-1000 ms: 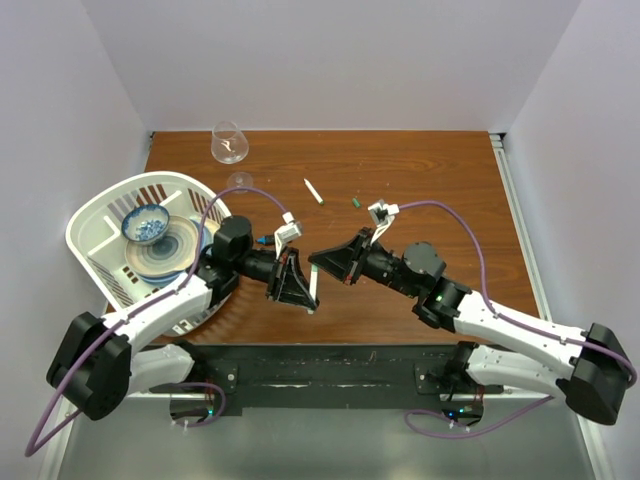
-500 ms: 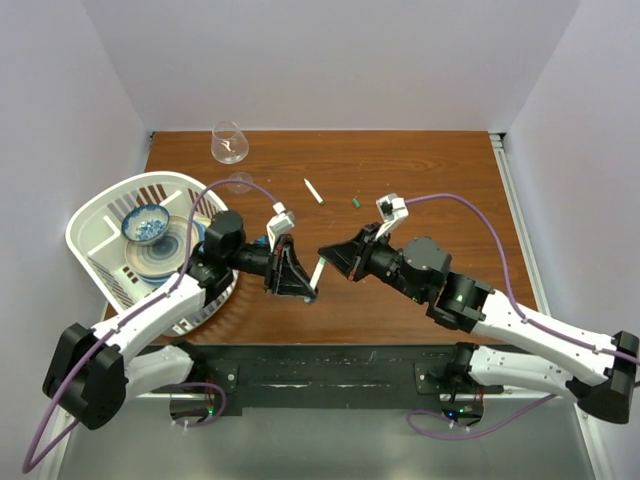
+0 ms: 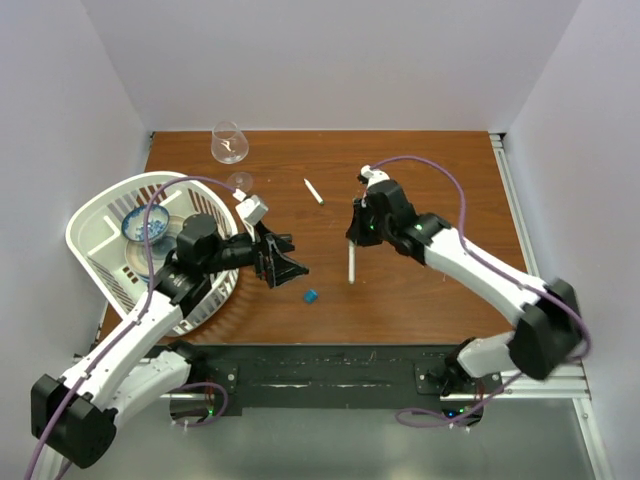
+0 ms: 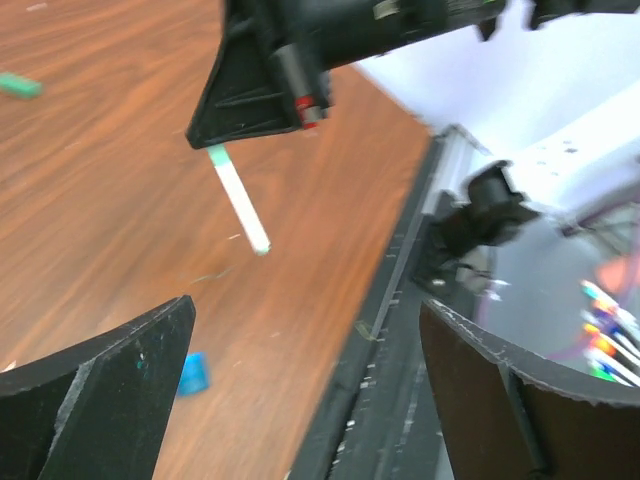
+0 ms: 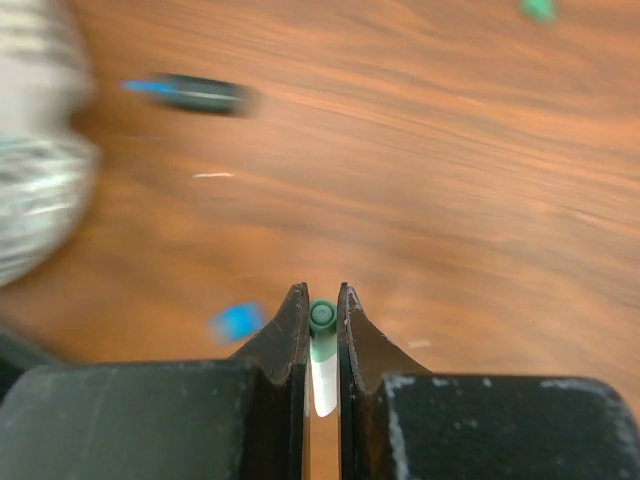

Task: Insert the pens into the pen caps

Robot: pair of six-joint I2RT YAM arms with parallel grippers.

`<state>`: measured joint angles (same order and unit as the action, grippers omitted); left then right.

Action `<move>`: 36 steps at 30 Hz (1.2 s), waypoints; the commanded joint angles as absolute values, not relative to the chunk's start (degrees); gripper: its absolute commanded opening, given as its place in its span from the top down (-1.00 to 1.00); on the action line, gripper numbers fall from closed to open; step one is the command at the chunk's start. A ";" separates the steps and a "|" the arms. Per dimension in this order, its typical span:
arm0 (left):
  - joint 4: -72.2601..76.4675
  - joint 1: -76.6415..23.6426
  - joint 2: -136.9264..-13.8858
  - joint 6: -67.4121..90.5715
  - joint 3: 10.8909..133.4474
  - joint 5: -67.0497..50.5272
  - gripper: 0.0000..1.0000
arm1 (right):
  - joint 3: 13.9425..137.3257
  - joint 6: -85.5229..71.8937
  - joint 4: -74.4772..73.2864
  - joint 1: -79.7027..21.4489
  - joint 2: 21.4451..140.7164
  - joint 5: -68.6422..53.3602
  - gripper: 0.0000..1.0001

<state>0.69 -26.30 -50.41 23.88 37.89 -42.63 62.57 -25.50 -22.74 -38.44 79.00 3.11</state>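
Observation:
My right gripper [image 3: 353,238] [image 5: 320,292] is shut on a white pen [image 3: 351,264] with a green pen cap [image 5: 322,317] on the end between the jaws. The pen hangs down toward the table; the left wrist view shows it [image 4: 243,208] below the right gripper [image 4: 265,100]. My left gripper [image 3: 293,256] [image 4: 305,330] stands wide open and empty, to the left of the pen. A blue pen cap [image 3: 311,296] [image 4: 193,372] [image 5: 237,321] lies on the table between the grippers. Another white pen [image 3: 314,191] lies farther back. A loose green cap [image 4: 18,85] [image 5: 538,8] lies on the wood.
A white basket [image 3: 100,215] holding a bowl and plate sits at the left, under the left arm. A glass [image 3: 229,141] stands at the back left. The table's front edge [image 4: 400,270] and metal rail show in the left wrist view.
The left gripper opened wide and drew back left, letting go of the pen. The right gripper now holds it alone, farther back and right. The blue cap now lies on the table.

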 commanded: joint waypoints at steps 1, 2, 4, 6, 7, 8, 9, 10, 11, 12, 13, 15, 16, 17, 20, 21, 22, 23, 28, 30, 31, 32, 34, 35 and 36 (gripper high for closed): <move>-9.12 -26.10 -49.22 17.23 41.66 -31.22 -1.00 | 65.83 -20.57 -27.69 -34.55 89.19 1.41 1.00; -9.92 -26.10 -48.52 16.36 41.66 -29.64 -1.00 | 66.44 -20.65 -27.08 -34.02 90.69 1.67 1.00; -10.55 -26.10 -46.86 15.91 40.96 -25.06 -1.00 | 67.32 -21.36 -26.63 -32.79 94.56 1.76 0.99; -10.54 -26.10 -45.45 15.82 40.34 -22.17 -1.00 | 69.43 -21.71 -26.98 -31.65 97.97 2.81 0.94; -11.24 -26.10 -44.05 15.73 40.34 -21.63 -1.00 | 70.04 -21.80 -27.16 -31.38 99.04 3.25 0.91; -11.51 -26.10 -43.25 15.47 40.34 -21.01 -1.00 | 71.44 -21.71 -27.33 -31.12 100.27 3.95 0.89; -11.69 -26.10 -42.55 15.38 39.99 -20.22 -1.00 | 72.33 -21.27 -27.86 -30.59 102.89 4.48 0.87; -11.60 -26.19 -40.97 15.38 39.73 -19.78 -1.00 | 73.12 -21.01 -28.30 -30.41 103.96 5.35 0.82; -11.69 -26.19 -40.35 15.38 39.55 -19.34 -1.00 | 74.08 -20.57 -28.74 -30.32 105.28 6.23 0.78; -11.69 -26.10 -39.65 15.38 39.29 -18.90 -1.00 | 74.35 -20.31 -28.83 -30.15 106.25 6.85 0.75; -11.78 -26.19 -38.68 15.38 39.29 -18.29 -1.00 | 74.53 -20.30 -28.92 -29.97 107.65 7.29 0.71; -11.95 -26.19 -37.80 15.38 39.20 -17.23 -1.00 | 74.53 -20.39 -28.57 -29.36 108.80 8.78 0.58; -12.13 -26.19 -37.27 15.38 39.20 -16.36 -1.00 | 74.62 -20.30 -28.22 -29.18 109.94 9.31 0.55; -12.13 -26.19 -37.09 15.29 39.11 -16.09 -1.00 | 75.05 -20.22 -28.04 -28.83 110.56 10.01 0.53; -12.22 -26.19 -36.91 15.21 39.20 -15.91 -1.00 | 76.46 -20.04 -28.65 -28.22 112.84 11.25 0.48; -12.30 -26.19 -36.83 15.21 39.20 -15.73 -1.00 | 76.55 -20.30 -28.57 -28.13 113.11 11.42 0.45; -12.39 -26.19 -36.74 15.21 39.20 -15.65 -1.00 | 76.81 -20.48 -28.65 -28.04 113.12 11.43 0.42; -12.48 -26.19 -36.65 15.21 39.29 -15.56 -1.00 | 76.82 -20.65 -28.48 -28.04 113.12 11.34 0.38; -12.83 -26.19 -35.25 15.21 39.37 -14.33 -1.00 | 80.23 -19.87 -28.82 -28.04 112.67 10.28 0.21; -12.83 -26.19 -34.02 15.21 39.46 -12.84 -1.00 | 82.43 -18.47 -28.65 -28.04 112.94 9.23 0.17; -12.75 -26.19 -33.67 15.29 39.38 -12.31 -1.00 | 84.70 -17.76 -27.52 -28.12 113.20 8.53 0.16; -12.74 -26.19 -33.23 15.29 39.20 -12.13 -1.00 | 85.77 -17.06 -26.90 -28.21 113.55 6.70 0.16; -12.39 -26.19 -32.35 15.29 39.02 -11.78 -1.00 | 89.27 -15.82 -25.50 -28.13 115.39 5.28 0.15; -12.31 -26.19 -32.08 15.21 38.85 -11.69 -1.00 | 90.60 -15.47 -25.23 -28.21 116.18 4.49 0.14; -12.30 -26.19 -31.73 15.12 38.85 -11.43 -1.00 | 92.01 -14.69 -25.14 -28.21 118.37 4.13 0.14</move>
<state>-13.56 -26.30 -33.21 16.71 39.09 -13.45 85.52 -18.31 -28.45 -28.40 115.39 7.11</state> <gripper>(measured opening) 0.997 0.426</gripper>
